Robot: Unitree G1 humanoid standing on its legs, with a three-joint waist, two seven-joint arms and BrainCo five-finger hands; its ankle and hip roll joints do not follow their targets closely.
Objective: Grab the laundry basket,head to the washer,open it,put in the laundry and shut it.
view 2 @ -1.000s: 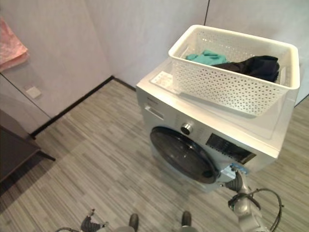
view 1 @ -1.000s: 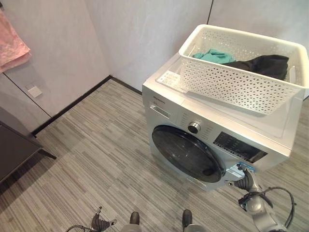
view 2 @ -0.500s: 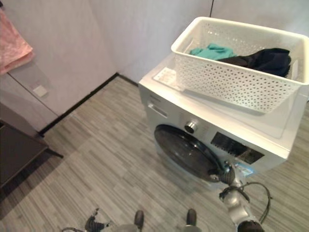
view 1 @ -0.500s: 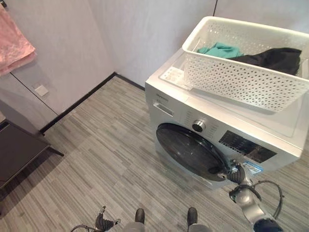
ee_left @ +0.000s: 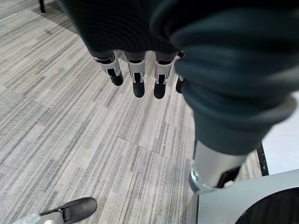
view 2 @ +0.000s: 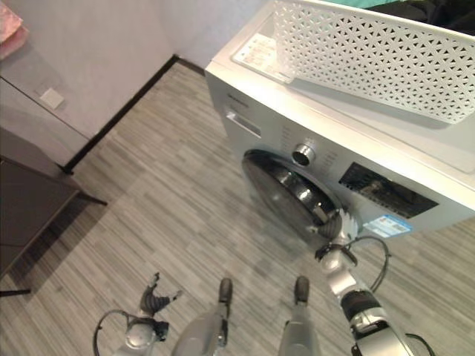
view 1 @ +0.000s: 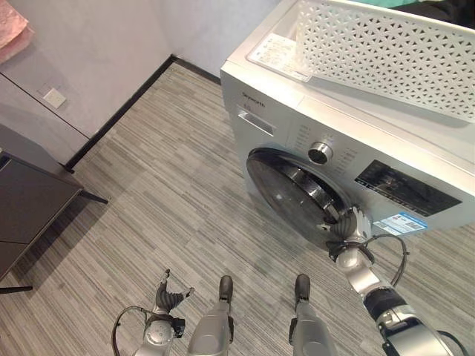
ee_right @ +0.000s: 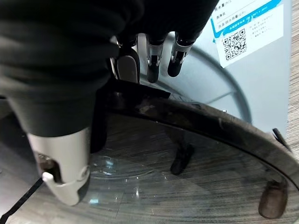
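Observation:
The white washer [view 1: 338, 119] stands ahead on the right, its round dark door [view 1: 286, 189] facing me. On its top rests the white perforated laundry basket [view 1: 386, 52], with dark cloth [view 2: 449, 11] showing at its rim. My right hand [view 1: 349, 231] is at the door's right edge. In the right wrist view its fingers [ee_right: 153, 65] reach behind the dark door rim [ee_right: 201, 116] and the thumb lies on the front, so the edge is hooked. The door stands slightly off the washer front there. My left hand [view 1: 169, 297] hangs low over the floor, fingers [ee_left: 135, 79] straight.
A dark low table [view 1: 30, 208] stands at the left by the wall. Pink cloth [view 1: 11, 30] hangs at the upper left. A knob [view 1: 320, 153] and a sticker [view 1: 401, 222] sit on the washer front. Grey plank floor [view 1: 163, 185] lies open between table and washer.
The camera has moved nearer and tipped down. My right hand has moved down and across to the door's right edge and slid its fingers behind the rim. The left hand stays low.

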